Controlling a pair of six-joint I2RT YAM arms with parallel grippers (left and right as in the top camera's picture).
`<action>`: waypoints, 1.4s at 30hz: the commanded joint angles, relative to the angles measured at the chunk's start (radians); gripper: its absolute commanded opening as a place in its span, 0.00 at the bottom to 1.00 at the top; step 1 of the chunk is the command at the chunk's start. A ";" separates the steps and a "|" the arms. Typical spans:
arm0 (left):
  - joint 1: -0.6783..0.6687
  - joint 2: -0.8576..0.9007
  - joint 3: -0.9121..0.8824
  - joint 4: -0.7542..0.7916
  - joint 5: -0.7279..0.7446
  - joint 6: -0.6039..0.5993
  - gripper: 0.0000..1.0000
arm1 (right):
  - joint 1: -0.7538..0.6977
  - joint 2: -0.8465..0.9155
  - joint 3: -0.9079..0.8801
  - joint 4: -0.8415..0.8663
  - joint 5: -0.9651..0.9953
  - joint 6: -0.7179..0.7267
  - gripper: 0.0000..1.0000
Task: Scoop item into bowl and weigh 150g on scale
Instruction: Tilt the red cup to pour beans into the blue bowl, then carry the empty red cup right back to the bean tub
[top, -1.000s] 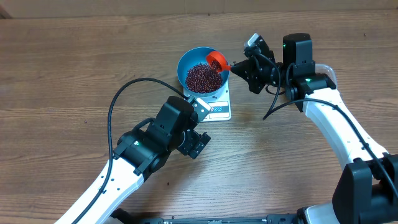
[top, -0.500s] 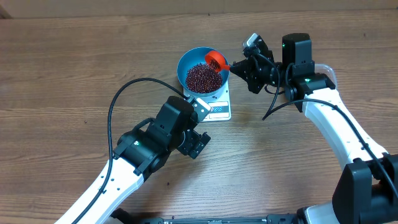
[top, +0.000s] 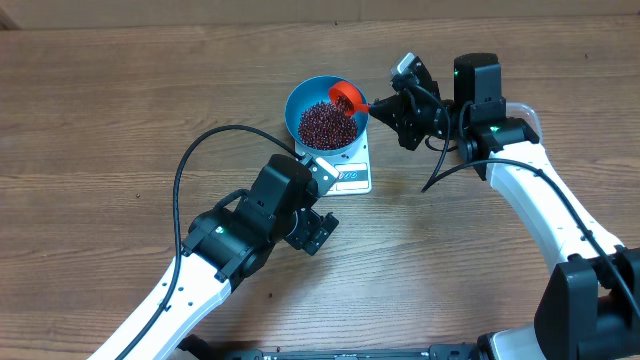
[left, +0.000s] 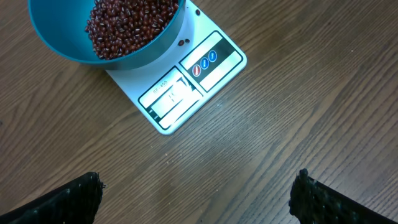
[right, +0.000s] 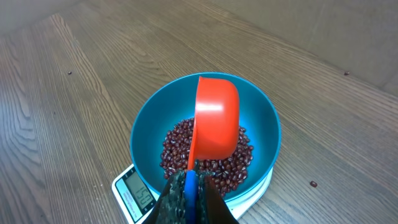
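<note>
Brown wood-grain laminate covers the table (top: 100, 100), its streaks running lengthwise and its finish matte.

Straight ahead of the right gripper (right: 188, 198), just beyond its fingertips, sits the bowl (right: 144, 127). It is round, deep and smooth, of bright blue plastic. Inside it lie the beans (right: 177, 146), small glossy maroon ovals heaped across the bottom. The right gripper's dark fingers are pressed together on the narrow handle of an orange-red scoop (right: 216, 121). This shiny rounded plastic cup reaches forward from the fingertips over the beans, tilted so that its curved back faces the wrist camera.

Under the bowl, and partly hidden by it, is the scale (left: 186, 93), a flat white rectangle with rounded corners. Its free edge points toward the left gripper (left: 196, 196), whose black textured fingers stand spread wide over bare wood, with the scale ahead of them and well apart from the tips. On that edge a pale display window is framed by a dark line, and its digits are too faint to read. A small mark above the window seems to read SF-400. Beside the window is a panel of three oval buttons (left: 204, 62), one red and two blue. Three loose beans rest on the white top beside the bowl.
</note>
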 joint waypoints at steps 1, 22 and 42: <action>0.001 0.008 -0.002 0.003 -0.007 0.012 0.99 | 0.003 -0.008 -0.003 0.005 -0.016 0.011 0.04; 0.001 0.008 -0.002 0.003 -0.007 0.012 0.99 | -0.126 -0.009 0.000 0.181 -0.341 0.792 0.04; 0.001 0.008 -0.002 0.003 -0.007 0.012 0.99 | -0.546 -0.097 0.000 0.103 -0.457 0.807 0.04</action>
